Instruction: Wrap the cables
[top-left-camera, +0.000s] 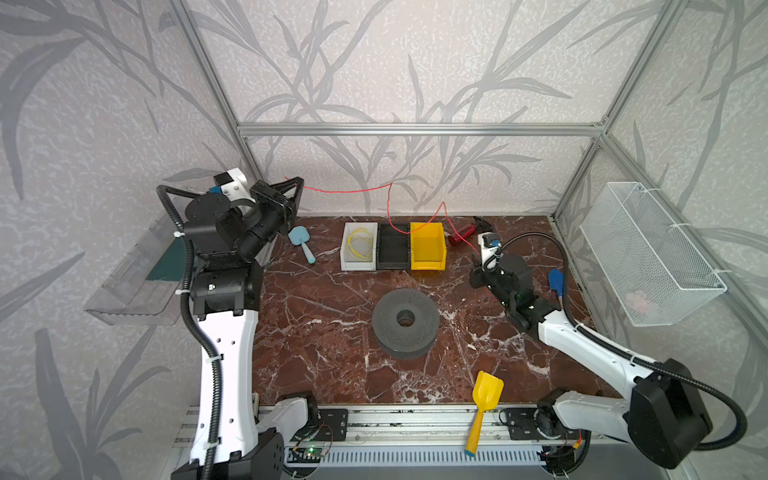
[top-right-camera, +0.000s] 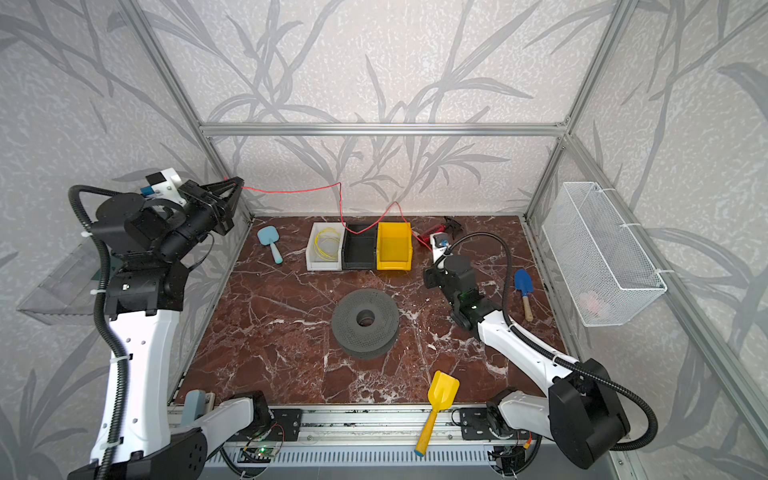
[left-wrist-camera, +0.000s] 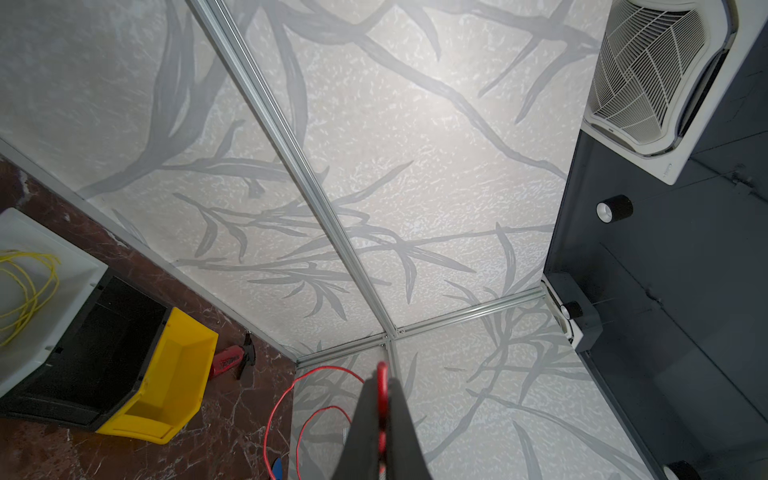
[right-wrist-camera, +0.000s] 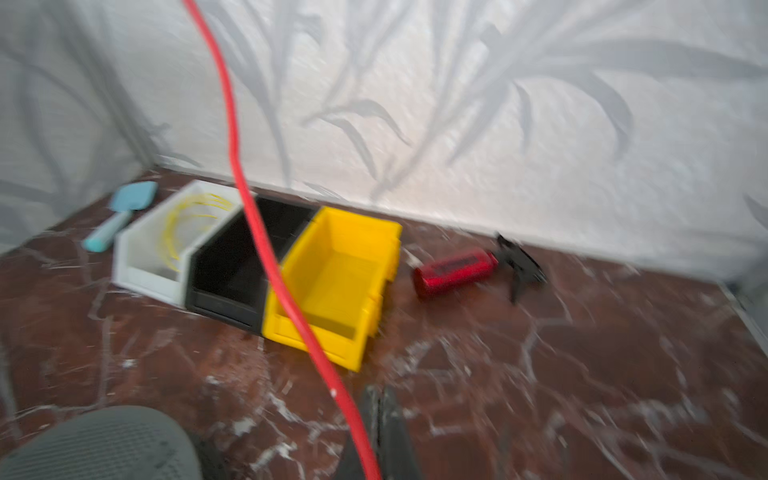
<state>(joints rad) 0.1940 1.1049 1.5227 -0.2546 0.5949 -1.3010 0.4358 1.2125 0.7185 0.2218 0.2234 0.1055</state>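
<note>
- The red cable (top-left-camera: 345, 190), light and limp, is pinched at its end by the closed left gripper (top-left-camera: 297, 183), raised near the back wall.
- Lower down it appears clamped in the closed right gripper (right-wrist-camera: 378, 392).
- Slipping is likely on so thin a wire, so it is best held near an end.

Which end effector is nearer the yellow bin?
Right. The right end effector is low, just right of the yellow bin; the left end effector is raised far left, past the white bin.
</note>
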